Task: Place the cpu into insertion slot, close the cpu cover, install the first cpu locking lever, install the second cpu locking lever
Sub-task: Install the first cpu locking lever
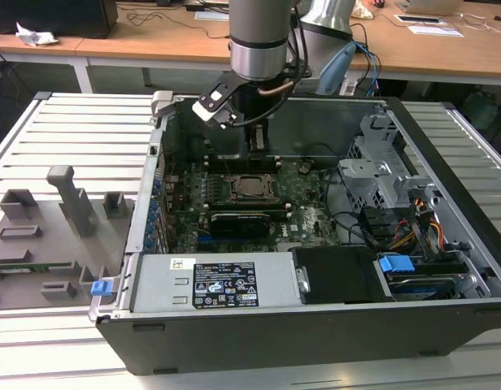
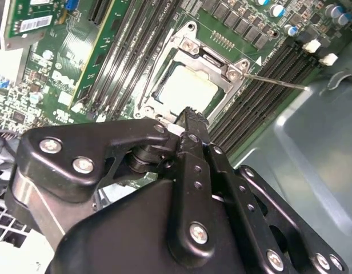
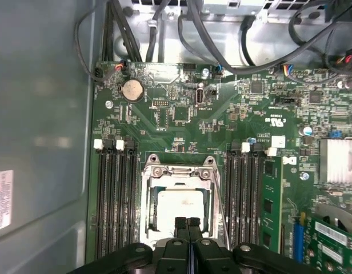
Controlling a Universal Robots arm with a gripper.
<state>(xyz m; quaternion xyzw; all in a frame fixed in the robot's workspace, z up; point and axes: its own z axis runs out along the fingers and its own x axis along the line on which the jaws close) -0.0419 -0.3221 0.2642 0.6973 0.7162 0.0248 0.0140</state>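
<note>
One pincer [image 3: 188, 222], closed on nothing, hangs over one edge of the cpu [image 3: 179, 202].

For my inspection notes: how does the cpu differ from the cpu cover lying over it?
The cpu is a solid pale square plate; the cpu cover is a silvery frame with a large window. The cpu sits inside that window, while the cpu cover surrounds its edges. Both are square, metallic and lie flat.
</note>
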